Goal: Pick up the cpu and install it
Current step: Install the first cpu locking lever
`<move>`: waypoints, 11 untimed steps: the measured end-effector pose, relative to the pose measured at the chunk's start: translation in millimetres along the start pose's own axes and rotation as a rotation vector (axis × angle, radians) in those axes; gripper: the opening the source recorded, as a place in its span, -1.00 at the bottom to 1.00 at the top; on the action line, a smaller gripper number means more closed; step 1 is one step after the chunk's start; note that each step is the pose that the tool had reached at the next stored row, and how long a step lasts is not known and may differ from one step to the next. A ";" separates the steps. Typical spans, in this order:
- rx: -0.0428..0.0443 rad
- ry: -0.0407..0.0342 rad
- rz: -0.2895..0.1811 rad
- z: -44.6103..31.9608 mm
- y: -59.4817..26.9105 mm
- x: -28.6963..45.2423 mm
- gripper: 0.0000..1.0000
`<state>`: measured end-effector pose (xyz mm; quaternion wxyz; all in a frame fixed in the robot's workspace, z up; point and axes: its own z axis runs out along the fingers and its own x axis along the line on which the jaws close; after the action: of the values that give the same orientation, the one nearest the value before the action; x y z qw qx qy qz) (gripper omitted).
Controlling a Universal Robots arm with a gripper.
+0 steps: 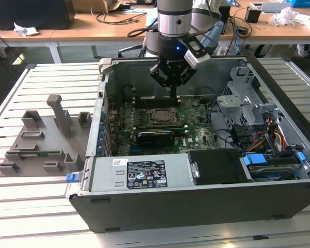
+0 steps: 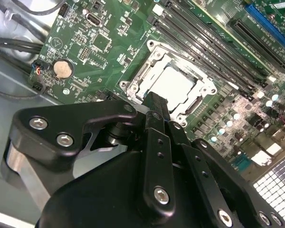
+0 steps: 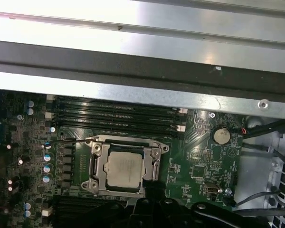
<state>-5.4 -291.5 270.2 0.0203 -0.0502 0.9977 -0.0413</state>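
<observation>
Silver cpu (image 3: 125,169) lies flat in the socket (image 3: 96,167) on the motherboard (image 3: 199,161), inside the open case. Gripper (image 2: 155,101) hovers close above it, fingers pinched together, holding nothing. Risk: if the tip drops off-centre, it could nudge the chip askew and bend socket pins.

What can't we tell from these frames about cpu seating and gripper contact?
- Second wrist view: gripper covers one corner of the cpu; contact unclear.
- First wrist view: gripper hides the socket edge nearest it.
- Exterior view: cpu too small to judge seating.
</observation>
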 end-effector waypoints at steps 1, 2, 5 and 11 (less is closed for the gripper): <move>-0.0002 -0.0005 -0.006 0.0 0.0 0.0 -0.79; -0.0007 -0.0017 -0.020 0.0 0.0 0.0 -0.79; -0.0017 -0.0040 -0.047 0.0 0.0 0.0 -0.79; -0.0041 -0.0093 -0.109 0.0 0.0 0.0 -0.79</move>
<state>-5.4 -291.5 270.2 0.0225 -0.1047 0.9934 -0.0401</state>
